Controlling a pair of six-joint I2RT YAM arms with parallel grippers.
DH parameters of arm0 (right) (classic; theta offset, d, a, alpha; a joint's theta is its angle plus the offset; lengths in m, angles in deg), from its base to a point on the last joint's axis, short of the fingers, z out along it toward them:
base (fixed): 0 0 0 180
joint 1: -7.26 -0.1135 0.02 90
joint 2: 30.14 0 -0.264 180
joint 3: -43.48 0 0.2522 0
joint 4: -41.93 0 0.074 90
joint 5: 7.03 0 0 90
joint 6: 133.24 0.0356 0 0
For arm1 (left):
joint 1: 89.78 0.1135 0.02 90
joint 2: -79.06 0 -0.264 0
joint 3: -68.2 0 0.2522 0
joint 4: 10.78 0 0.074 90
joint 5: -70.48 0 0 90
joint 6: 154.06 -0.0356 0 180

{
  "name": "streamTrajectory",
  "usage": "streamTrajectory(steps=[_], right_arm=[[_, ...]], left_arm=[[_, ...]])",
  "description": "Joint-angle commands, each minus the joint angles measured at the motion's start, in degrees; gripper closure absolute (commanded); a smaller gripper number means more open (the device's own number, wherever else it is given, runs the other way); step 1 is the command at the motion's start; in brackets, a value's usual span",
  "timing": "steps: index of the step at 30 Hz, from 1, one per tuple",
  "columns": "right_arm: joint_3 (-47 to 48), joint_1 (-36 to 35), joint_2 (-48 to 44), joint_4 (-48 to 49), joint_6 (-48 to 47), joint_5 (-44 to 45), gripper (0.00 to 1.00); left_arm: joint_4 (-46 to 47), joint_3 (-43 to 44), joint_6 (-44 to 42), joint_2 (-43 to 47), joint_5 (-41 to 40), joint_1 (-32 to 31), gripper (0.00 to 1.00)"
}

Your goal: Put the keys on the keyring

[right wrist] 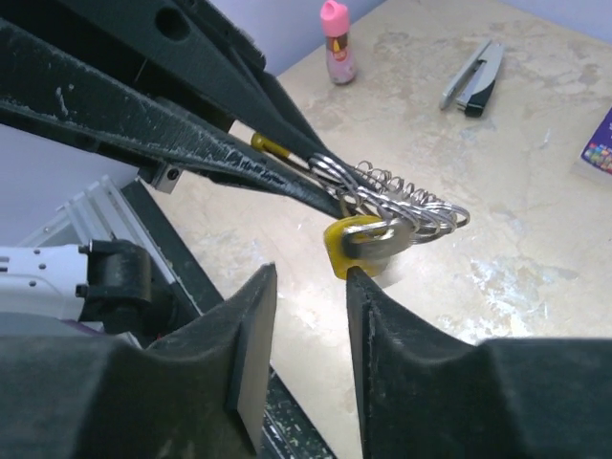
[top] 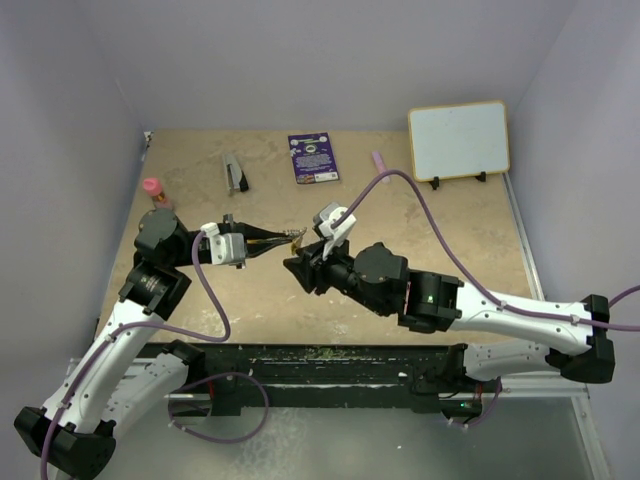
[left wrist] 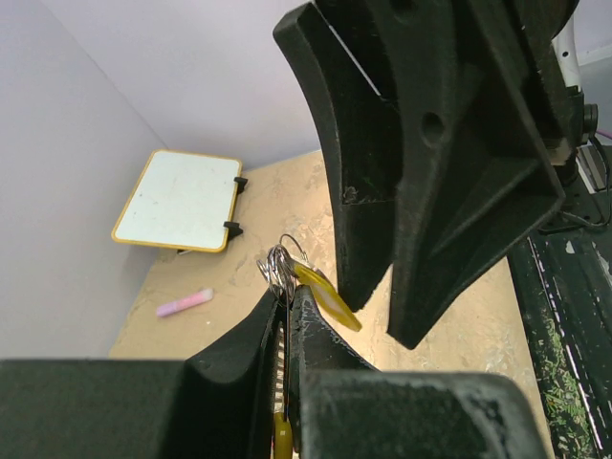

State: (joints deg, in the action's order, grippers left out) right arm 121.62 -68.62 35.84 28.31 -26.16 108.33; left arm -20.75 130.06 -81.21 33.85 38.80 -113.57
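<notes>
My left gripper (top: pixel 281 240) is shut on the keyring (left wrist: pixel 279 268), a silvery coil of loops that sticks out past its tips above the table. A yellow-headed key (left wrist: pixel 330 298) hangs from the keyring (right wrist: pixel 406 206). A second yellow head (left wrist: pixel 281 436) shows deep between the left fingers (right wrist: pixel 239 158). My right gripper (right wrist: pixel 311 279) faces it from the right, open, with nothing between its fingers. Its right fingertip (right wrist: pixel 359 287) touches the lower edge of the hanging key (right wrist: pixel 356 247). In the top view my right gripper (top: pixel 300 266) sits just below the keyring (top: pixel 296 235).
A pink bottle (top: pixel 152 190) stands at the left edge. At the back lie a grey-and-black tool (top: pixel 235 172), a purple card (top: pixel 313 158) and a small pink stick (top: pixel 380 158). A whiteboard (top: pixel 458 140) leans in the back right corner. Walls close three sides.
</notes>
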Motion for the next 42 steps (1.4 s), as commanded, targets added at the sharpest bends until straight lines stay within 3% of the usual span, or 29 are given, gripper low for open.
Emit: streamTrajectory(steps=[1,9,17,25,34,42], right_arm=[[1.7,-0.8,-1.2,0.5,-0.2,-1.2,0.53],[0.7,-1.9,-3.0,1.6,-1.5,4.2,0.44],[2.0,-2.1,-0.4,3.9,-4.0,8.0,0.43],[2.6,-2.1,1.1,6.2,-5.1,9.3,0.60],[2.8,-2.1,1.5,7.4,-5.5,11.7,0.63],[3.8,-2.1,2.4,5.7,-5.0,12.6,0.91]], left_arm=[[2.8,1.3,-0.2,0.4,-0.6,-0.2,0.96],[3.8,1.1,1.1,0.2,-0.5,-0.2,0.96],[4.8,1.0,2.5,-0.3,-1.2,-0.2,0.96],[5.7,1.0,3.8,0.0,-0.8,-0.2,0.96],[5.8,0.8,4.5,0.3,0.1,-0.2,0.96],[5.8,0.9,4.7,0.4,0.3,-0.2,0.96]])
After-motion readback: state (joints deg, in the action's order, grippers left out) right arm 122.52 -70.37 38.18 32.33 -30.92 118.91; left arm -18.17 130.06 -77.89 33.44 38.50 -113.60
